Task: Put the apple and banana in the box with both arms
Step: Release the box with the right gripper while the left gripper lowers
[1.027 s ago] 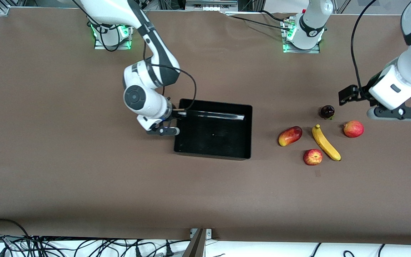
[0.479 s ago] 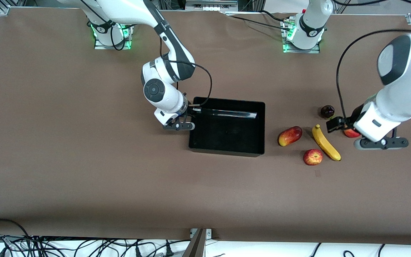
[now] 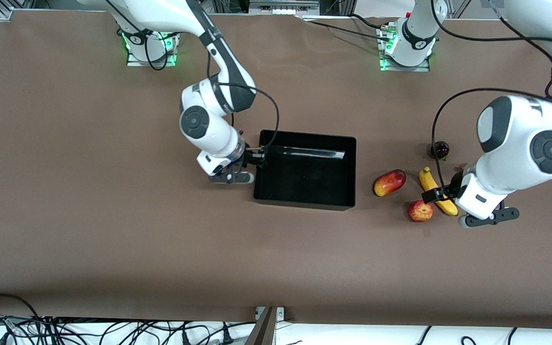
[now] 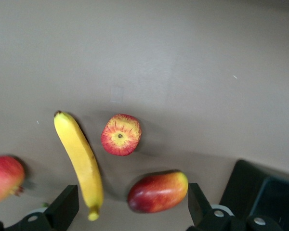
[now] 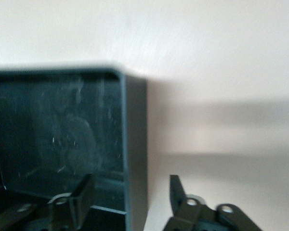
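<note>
Brown matte worktop carries my glossy black low-walled box, nothing in it. My right hand straddles its wall, fingers spread and released; my left hand, open, hangs over the curved banana and streaked apple toward the left arm's end.

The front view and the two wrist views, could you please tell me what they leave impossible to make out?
- Smooth red fruit: hidden by the left arm in the front view, cut off by the edge in the left wrist view.
- Banana: its middle is covered by the left pincer in the front view.
- Box: cut off by the right wrist view's edge; right pincer open astride its wall.
</note>
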